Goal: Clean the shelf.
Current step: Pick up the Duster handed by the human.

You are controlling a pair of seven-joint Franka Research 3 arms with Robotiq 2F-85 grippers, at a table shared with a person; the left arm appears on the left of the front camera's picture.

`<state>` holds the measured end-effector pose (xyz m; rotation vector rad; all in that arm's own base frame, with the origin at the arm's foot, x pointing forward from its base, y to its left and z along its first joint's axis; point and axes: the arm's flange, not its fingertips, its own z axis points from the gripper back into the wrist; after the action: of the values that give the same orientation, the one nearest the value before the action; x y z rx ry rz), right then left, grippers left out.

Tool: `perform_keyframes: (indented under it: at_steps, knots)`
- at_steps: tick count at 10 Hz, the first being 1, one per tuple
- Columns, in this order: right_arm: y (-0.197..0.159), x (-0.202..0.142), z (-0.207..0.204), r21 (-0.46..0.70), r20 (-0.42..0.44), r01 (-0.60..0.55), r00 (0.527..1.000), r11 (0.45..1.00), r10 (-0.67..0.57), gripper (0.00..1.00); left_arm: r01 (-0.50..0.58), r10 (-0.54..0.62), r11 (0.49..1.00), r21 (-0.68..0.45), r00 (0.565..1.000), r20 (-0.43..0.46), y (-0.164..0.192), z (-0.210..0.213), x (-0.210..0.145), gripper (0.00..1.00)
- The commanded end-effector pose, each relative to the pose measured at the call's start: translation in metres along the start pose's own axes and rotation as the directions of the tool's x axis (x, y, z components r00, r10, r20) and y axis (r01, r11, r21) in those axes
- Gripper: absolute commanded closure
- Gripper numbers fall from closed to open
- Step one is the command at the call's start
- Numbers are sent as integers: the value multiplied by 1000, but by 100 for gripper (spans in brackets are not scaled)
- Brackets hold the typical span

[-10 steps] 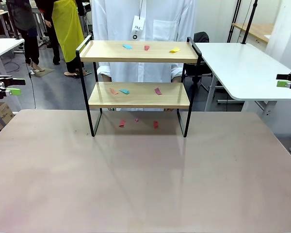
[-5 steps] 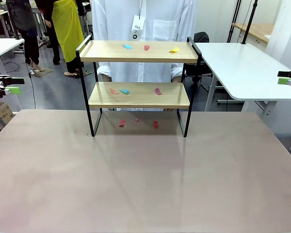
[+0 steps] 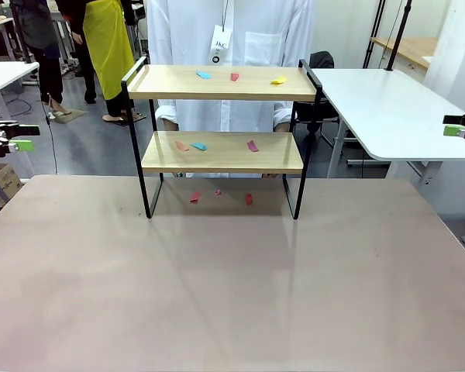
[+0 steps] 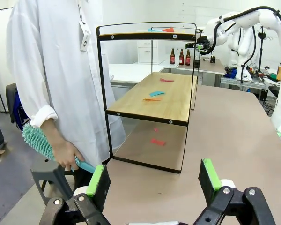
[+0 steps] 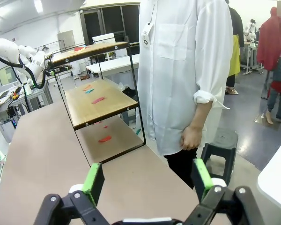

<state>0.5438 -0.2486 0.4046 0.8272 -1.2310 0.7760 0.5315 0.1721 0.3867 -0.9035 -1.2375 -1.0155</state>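
Nothing moves: left pincer (image 3: 29, 137) and right pincer (image 3: 448, 125) hold still, and nothing else shifts. Both are released, jaws wide, nothing between the green pads.

Shelf (image 3: 163, 84), a two-tier rack of light wooden boards in a thin black metal frame, sits at the far middle of the pale pinkish worktop (image 3: 232, 294), well apart from both pincers.

Litter is untouched:
- Top board: blue scrap (image 3: 204, 74), red scrap (image 3: 235, 76), yellow scrap (image 3: 279, 79).
- Lower board: orange scrap (image 3: 182, 146), teal scrap (image 3: 198, 146), dark red scrap (image 3: 252, 145).
- Worktop under the shelf: more red bits (image 3: 194, 198).

Person in white coat (image 3: 240, 39) stands just behind the shelf. The left wrist view shows their hand (image 4: 65, 152) holding a teal fluffy duster (image 4: 37, 139) down at their side, not on the shelf.

My read: arms are parked clear and cleaning hasn't started. The person probably sweeps first; otherwise either arm faces a long reach in.
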Motion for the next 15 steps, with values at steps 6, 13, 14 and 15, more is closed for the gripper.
perform_keyframes:
  at_steps: [6,13,14,15]
  knots:
    - [1,2,0,1,3,-4,1000,1000,4,0,10,-10,1000,-5,1000,-6,0,0,2,0]
    - [1,2,0,1,3,-4,1000,1000,4,0,10,-10,1000,-5,1000,-6,0,0,2,0]
    - [1,2,0,1,3,-4,1000,1000,4,0,10,-10,1000,-5,1000,-6,0,0,2,0]
    - [1,2,0,1,3,-4,1000,1000,4,0,10,-10,1000,-5,1000,-6,0,0,2,0]
